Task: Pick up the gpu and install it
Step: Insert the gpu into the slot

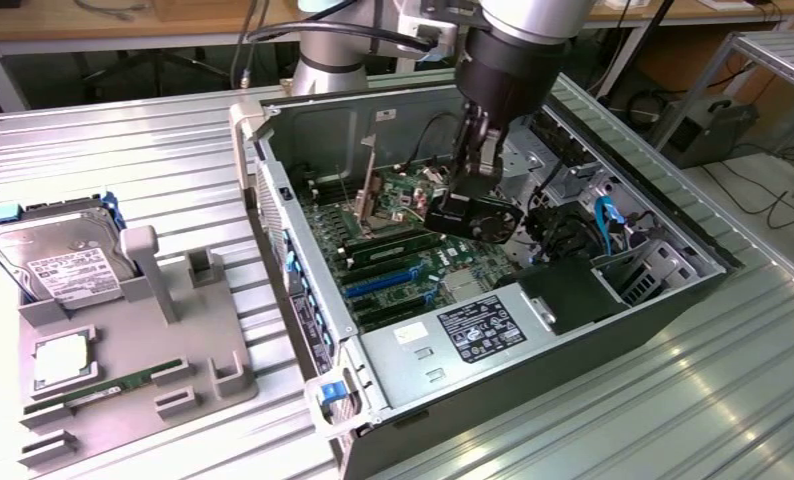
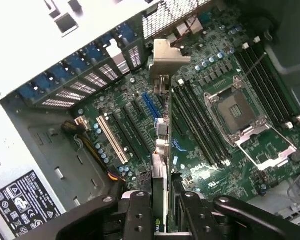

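Shiny ribbed metal makes the tabletop [image 1: 144, 150], with workbenches [image 1: 104, 25] and cables [image 1: 784, 200] behind. An open computer case [image 1: 270, 190] lies on it. The fingers [image 2: 138, 212] pinch the gpu [image 2: 162, 165] between them, on its edge, inside the case. Below the fingers sits the green board [image 2: 230, 165]. Well away from them, a hard drive [image 1: 57, 262] rests in a grey holder [image 1: 197, 350].

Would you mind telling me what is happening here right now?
The robot arm's gripper is shut on the gpu, holding it on edge inside the open computer case, over the slots of the motherboard. It does not look seated yet. A hard drive rests in the grey holder outside.
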You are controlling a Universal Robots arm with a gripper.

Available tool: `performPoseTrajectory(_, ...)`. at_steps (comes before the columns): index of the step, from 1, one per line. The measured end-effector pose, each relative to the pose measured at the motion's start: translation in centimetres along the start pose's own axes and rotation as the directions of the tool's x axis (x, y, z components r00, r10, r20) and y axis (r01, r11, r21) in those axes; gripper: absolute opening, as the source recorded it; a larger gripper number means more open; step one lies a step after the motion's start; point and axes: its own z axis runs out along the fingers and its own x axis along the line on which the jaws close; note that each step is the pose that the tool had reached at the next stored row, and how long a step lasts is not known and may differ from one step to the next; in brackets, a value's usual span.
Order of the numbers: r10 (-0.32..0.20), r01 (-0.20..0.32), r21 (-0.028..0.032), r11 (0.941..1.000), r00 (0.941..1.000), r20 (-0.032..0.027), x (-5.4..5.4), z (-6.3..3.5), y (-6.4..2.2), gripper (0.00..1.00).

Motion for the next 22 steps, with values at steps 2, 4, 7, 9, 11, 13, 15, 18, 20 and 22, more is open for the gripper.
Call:
performPoseTrajectory(2, -0.045, 0.045, 0.0010, 0.9990, 0.9990, -0.0019, 0.0, 0.14, -0.01, 0.26)
performPoseTrajectory(4, -0.084, 0.084, 0.0018, 0.9964, 0.9964, -0.0037, 0.0, 0.26, -0.01, 0.26)
performPoseTrajectory(7, -0.145, 0.145, 0.0028, 0.9894, 0.9894, -0.0063, 0.0, 0.44, -0.02, 0.26)
performPoseTrajectory(9, -0.184, 0.184, 0.0035, 0.9830, 0.9830, -0.0080, 0.0, 0.56, -0.03, 0.26)
performPoseTrajectory(11, -0.243, 0.243, 0.0045, 0.9701, 0.9701, -0.0108, 0.0, 0.71, -0.03, 0.26)
performPoseTrajectory(13, -0.294, 0.294, 0.0051, 0.9556, 0.9556, -0.0132, 0.0, 0.82, -0.04, 0.26)
performPoseTrajectory(15, -0.326, 0.326, 0.0056, 0.9454, 0.9454, -0.0146, 0.0, 0.95, -0.04, 0.26)
performPoseTrajectory(18, -0.375, 0.375, 0.0073, 0.9270, 0.9269, -0.0169, 0.0, 1.27, -0.05, 0.26)
performPoseTrajectory(20, -0.400, 0.400, 0.0094, 0.9165, 0.9165, -0.0181, -0.3, 1.61, 0.11, 0.26)
performPoseTrajectory(22, -0.409, 0.409, 0.0120, 0.9125, 0.9125, -0.0182, -0.8, 1.90, 0.40, 0.26)
